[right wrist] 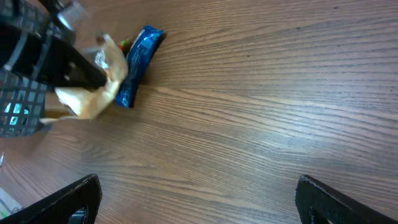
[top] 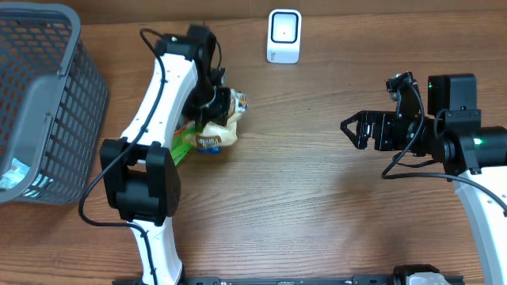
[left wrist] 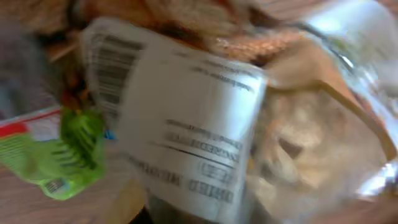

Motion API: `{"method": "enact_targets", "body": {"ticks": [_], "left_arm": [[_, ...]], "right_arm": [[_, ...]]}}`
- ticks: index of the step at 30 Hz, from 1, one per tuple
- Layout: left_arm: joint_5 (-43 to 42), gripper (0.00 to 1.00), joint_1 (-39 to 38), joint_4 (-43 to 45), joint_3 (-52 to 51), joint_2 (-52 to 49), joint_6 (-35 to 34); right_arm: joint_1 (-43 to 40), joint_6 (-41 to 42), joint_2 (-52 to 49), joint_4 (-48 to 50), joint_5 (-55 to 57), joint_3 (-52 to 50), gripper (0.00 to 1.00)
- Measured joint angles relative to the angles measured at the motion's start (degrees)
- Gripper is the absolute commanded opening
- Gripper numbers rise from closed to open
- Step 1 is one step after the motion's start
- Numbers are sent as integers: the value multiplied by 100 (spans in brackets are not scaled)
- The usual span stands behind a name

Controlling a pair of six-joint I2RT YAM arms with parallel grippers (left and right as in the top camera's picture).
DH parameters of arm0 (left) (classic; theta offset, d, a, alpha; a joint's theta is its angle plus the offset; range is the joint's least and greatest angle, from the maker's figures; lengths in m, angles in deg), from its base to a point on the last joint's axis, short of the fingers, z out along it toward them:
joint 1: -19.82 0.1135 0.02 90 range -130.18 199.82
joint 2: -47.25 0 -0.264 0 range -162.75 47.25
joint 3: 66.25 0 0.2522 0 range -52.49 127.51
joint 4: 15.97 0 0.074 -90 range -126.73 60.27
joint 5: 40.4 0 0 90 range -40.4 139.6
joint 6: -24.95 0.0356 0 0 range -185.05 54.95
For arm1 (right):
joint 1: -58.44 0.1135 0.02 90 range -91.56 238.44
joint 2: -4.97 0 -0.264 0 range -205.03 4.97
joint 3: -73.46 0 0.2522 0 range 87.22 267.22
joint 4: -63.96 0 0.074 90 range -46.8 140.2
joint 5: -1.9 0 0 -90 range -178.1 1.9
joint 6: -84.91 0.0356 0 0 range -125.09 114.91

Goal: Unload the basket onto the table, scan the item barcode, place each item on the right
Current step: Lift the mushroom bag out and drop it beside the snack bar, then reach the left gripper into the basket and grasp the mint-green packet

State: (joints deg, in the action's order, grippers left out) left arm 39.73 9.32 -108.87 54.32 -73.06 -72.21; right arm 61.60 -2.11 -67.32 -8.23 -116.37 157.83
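A clear snack bag (top: 218, 131) with a white label hangs above a small pile with a green packet (top: 182, 142) left of the table's middle. My left gripper (top: 215, 101) holds the bag's far end. In the left wrist view the bag (left wrist: 298, 137) fills the blurred frame, its label's barcode (left wrist: 112, 74) faces the camera, and the jaws are hidden. The green packet (left wrist: 56, 158) lies below it. The white scanner (top: 284, 36) stands at the table's far edge. My right gripper (top: 348, 133) hovers open at the right, nothing between its fingers (right wrist: 198, 186).
A grey mesh basket (top: 40, 103) stands at the far left with something pale inside. A blue packet (right wrist: 138, 62) lies below the bag (right wrist: 93, 93) in the right wrist view. Bare wood lies between the pile and my right arm.
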Motion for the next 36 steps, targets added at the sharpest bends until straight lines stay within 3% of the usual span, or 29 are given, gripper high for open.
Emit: {"method": "enact_targets", "body": {"ticks": [4, 11, 15, 21, 22, 26, 36], "left_arm": [[0, 89, 0, 74, -229, 0, -22], [2, 90, 2, -111, 92, -4, 17], [133, 91, 48, -640, 1394, -11, 35], [708, 100, 498, -1475, 4164, 22, -22], [960, 100, 708, -1674, 4708, 52, -63], [1309, 100, 1517, -1729, 5298, 260, -168], [1292, 98, 4177, -1733, 4802, 420, -498]], "right_arm": [[0, 0, 0, 2, 0, 0, 100], [0, 0, 0, 4, 0, 0, 100], [0, 2, 0, 9, 2, 0, 100], [0, 2, 0, 4, 0, 0, 100], [0, 2, 0, 2, 2, 0, 100], [0, 0, 0, 4, 2, 0, 100], [0, 2, 0, -50, -2, 0, 100]]}}
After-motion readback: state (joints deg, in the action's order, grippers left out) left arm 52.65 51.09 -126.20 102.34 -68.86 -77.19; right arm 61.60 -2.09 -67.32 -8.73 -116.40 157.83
